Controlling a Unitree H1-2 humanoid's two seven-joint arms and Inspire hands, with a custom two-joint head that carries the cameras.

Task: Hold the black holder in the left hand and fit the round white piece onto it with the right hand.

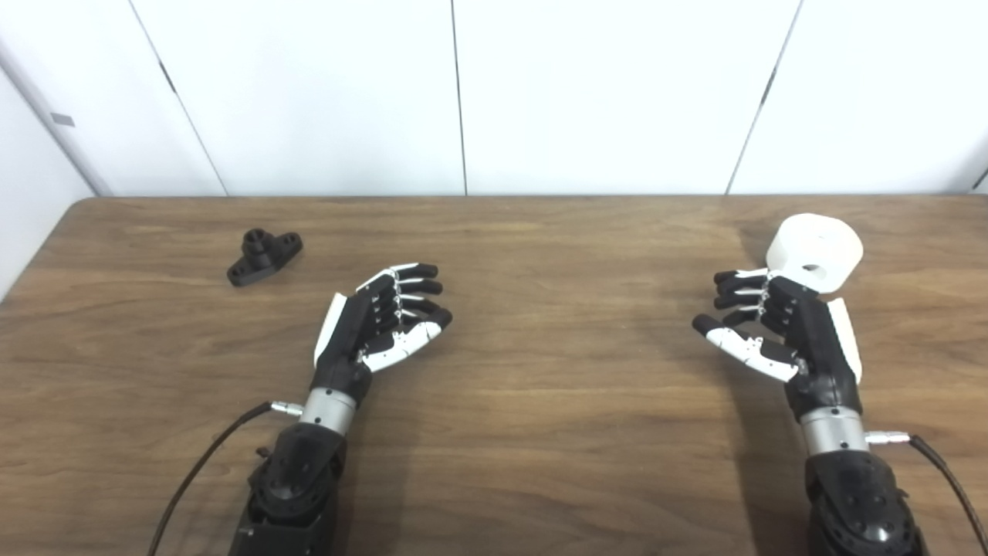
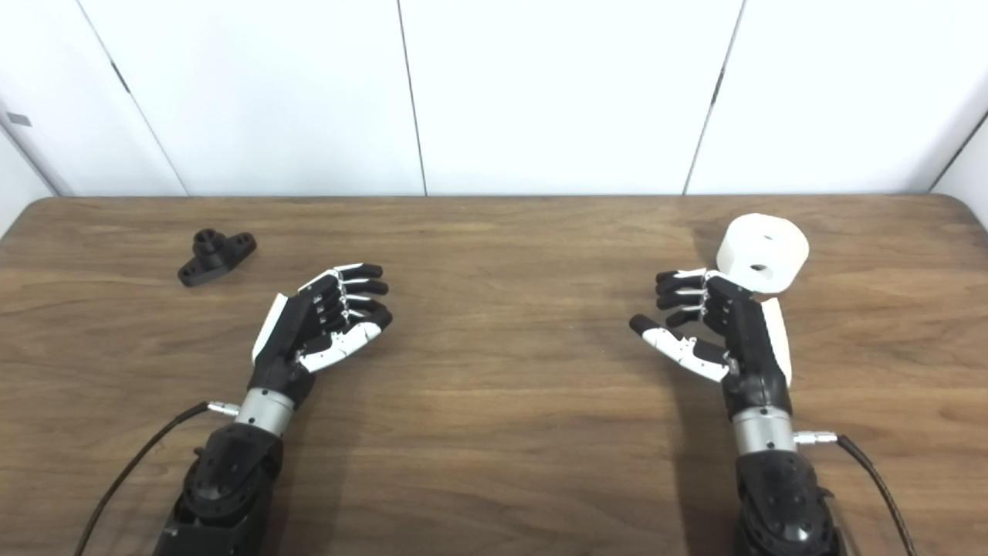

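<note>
My left hand point(image 1: 382, 320) and right hand point(image 1: 772, 324) hover spread, empty; black holder point(image 1: 264, 256) and round white piece point(image 1: 814, 251) lie on the surface point(image 1: 556, 386).

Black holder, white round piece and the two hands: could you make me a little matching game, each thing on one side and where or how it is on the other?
Things:
1. black holder
2. round white piece
3. left hand
4. right hand

Places or states:
A. open, just in front of the white piece
B. lying alone at the table's far left
C. open, near the table's middle-left, holding nothing
D. on the table at the far right

Pairs: 1-B, 2-D, 3-C, 4-A
</note>
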